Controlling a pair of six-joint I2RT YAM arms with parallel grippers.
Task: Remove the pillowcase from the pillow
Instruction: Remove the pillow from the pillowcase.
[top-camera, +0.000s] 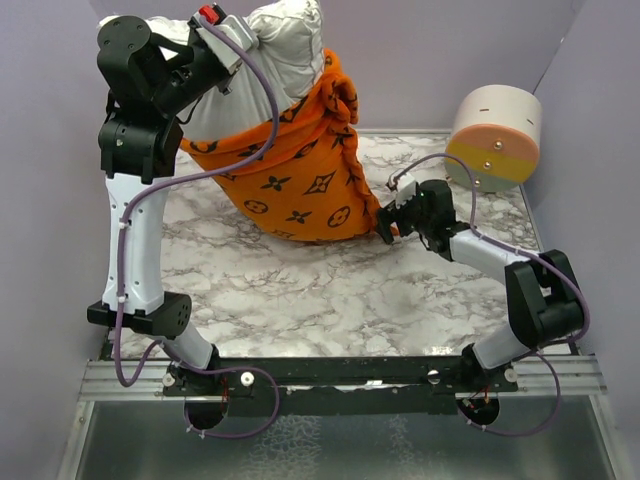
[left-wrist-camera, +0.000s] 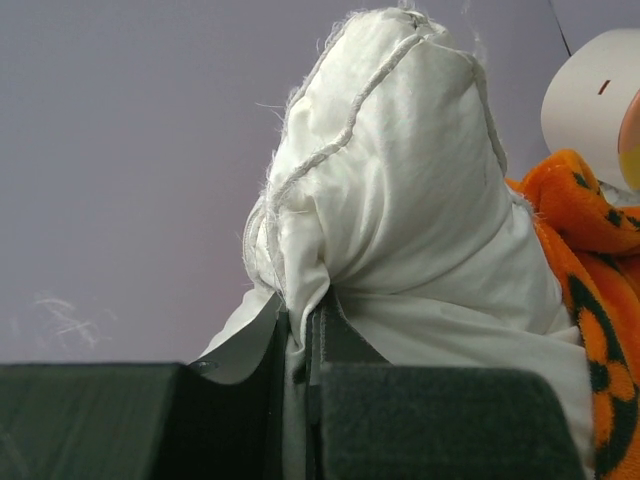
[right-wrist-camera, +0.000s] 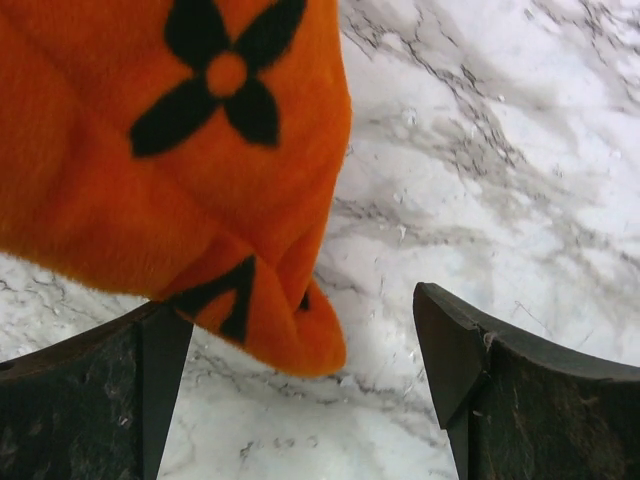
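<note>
At the pillowcase (right-wrist-camera: 150, 200) corner | right gripper (right-wrist-camera: 298, 315) agape, should seat corner deep before closing | left gripper (left-wrist-camera: 298, 320) clamps pillow (left-wrist-camera: 400, 180), hold high

The pillow (top-camera: 290, 45) is plain white, the pillowcase (top-camera: 300, 190) is bright orange with black flower prints. The tabletop (top-camera: 300, 290) is white marble with grey veins, and the drum (top-camera: 495, 130) goes white, peach, yellow.
</note>
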